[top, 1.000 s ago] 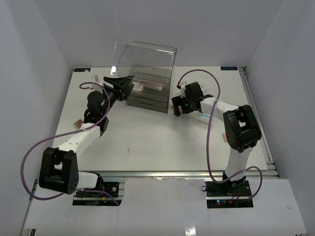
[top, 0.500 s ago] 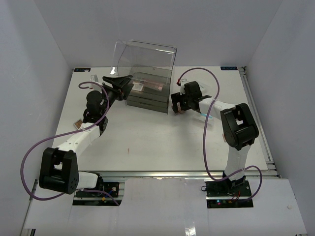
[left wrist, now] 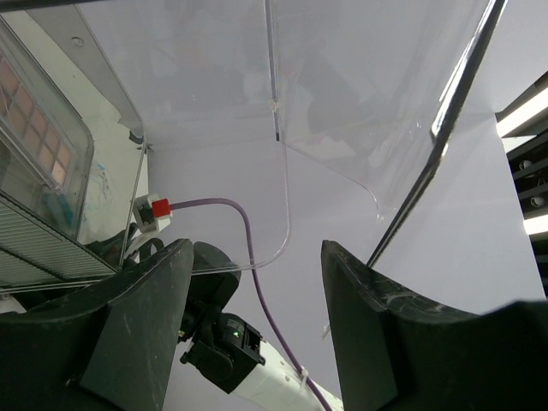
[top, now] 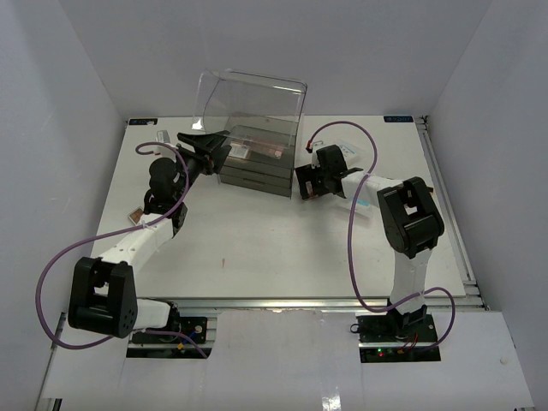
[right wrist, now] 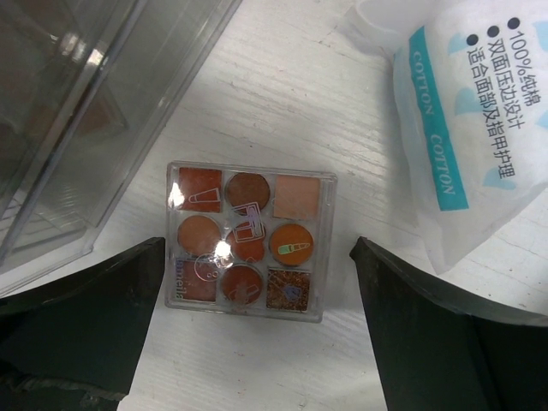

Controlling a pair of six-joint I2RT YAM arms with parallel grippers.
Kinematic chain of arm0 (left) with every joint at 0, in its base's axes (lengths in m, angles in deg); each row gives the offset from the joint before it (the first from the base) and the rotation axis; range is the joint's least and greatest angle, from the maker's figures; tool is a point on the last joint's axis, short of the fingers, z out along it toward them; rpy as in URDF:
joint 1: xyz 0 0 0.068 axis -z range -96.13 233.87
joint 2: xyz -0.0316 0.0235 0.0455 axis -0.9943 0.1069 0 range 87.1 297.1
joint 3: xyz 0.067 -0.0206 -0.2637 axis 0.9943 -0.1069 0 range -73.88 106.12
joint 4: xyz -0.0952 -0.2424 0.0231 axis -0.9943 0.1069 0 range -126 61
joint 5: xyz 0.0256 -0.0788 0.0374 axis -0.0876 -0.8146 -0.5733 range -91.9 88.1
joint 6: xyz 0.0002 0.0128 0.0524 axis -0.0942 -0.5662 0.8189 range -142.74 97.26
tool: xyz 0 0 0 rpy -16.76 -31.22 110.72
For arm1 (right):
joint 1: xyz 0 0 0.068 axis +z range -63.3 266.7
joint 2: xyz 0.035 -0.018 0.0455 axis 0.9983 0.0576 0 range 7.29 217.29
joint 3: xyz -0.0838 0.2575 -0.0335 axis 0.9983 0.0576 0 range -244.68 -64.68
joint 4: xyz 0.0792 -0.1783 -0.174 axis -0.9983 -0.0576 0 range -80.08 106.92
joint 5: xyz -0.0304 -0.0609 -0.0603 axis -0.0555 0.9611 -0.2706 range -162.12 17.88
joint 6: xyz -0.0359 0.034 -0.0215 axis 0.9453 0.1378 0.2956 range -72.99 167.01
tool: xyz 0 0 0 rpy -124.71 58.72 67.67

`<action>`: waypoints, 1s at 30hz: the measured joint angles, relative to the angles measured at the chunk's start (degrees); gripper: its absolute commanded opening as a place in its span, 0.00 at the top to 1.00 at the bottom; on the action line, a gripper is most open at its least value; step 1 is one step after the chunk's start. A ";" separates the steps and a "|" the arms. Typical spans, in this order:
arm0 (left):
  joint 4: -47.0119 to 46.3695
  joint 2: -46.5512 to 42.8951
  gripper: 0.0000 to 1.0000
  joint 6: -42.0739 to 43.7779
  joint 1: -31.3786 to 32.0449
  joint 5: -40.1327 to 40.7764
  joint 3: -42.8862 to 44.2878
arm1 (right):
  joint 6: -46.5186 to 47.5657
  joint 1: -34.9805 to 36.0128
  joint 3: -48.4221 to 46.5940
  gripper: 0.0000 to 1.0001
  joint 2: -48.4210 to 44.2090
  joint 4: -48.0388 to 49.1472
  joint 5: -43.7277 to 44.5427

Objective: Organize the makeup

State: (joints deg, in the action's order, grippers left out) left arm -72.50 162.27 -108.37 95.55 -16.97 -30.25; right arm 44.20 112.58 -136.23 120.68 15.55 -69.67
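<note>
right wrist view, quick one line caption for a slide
Open right gripper poised above a square orange-and-brown palette lying flat on the white table, between the clear box and a cotton packet.

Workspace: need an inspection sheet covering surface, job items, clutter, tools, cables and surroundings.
Surface: white table, no spills seen.
Job's things: nine-pan palette, orange-brown, flat on the table beside the clear box; cotton packet lies close to it, apart; pink palette in the box's top tray; small palette near the table's left edge.
Clutter: nothing seen.
Tools: left tool open at the raised lid, contact unclear; right tool open above the nine-pan palette, not touching it.
Cables: left arm's cable and right arm's cable, purple, looping free, no snag seen.
Surroundings: white walls on three sides.
</note>
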 measured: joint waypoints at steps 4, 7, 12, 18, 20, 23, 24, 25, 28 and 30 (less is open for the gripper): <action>-0.03 0.02 0.28 -0.33 -0.21 -0.06 0.00 | 0.23 0.07 0.00 0.11 0.06 0.00 0.44; -0.03 0.02 0.28 -0.47 -0.27 -0.19 0.00 | 0.52 0.09 0.00 0.08 0.13 0.03 0.62; -0.03 0.02 0.28 -0.63 -0.33 -0.27 0.00 | 1.34 0.34 0.01 0.11 0.13 0.02 0.61; -0.03 0.00 0.28 -0.68 -0.33 -0.37 0.00 | 2.38 0.47 0.12 0.28 0.13 0.06 1.34; -0.01 0.00 0.28 -0.80 -0.33 -0.37 0.00 | 2.97 0.49 0.31 0.34 0.13 0.30 1.43; -0.01 0.02 0.28 -1.02 -0.33 -0.37 0.00 | 3.65 0.52 1.50 0.44 -0.61 1.07 1.54; -0.01 0.02 0.28 -1.18 -0.33 -0.37 0.00 | 3.86 0.54 2.06 0.48 -1.07 1.15 1.57; -0.01 0.02 0.28 -1.32 -0.33 -0.38 0.01 | 4.23 0.56 2.87 0.51 -1.76 1.18 1.57; 0.12 0.01 0.28 -1.52 -0.33 -0.39 0.10 | 6.37 0.65 7.08 0.62 -6.16 0.21 0.92; 0.37 0.01 0.28 -1.58 -0.33 -0.39 0.44 | 8.52 0.67 10.35 0.70 -11.25 -1.60 -0.30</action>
State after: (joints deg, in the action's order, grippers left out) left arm -72.13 162.28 -109.95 95.22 -17.36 -29.81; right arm 52.72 113.24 -125.88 109.43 13.95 -69.97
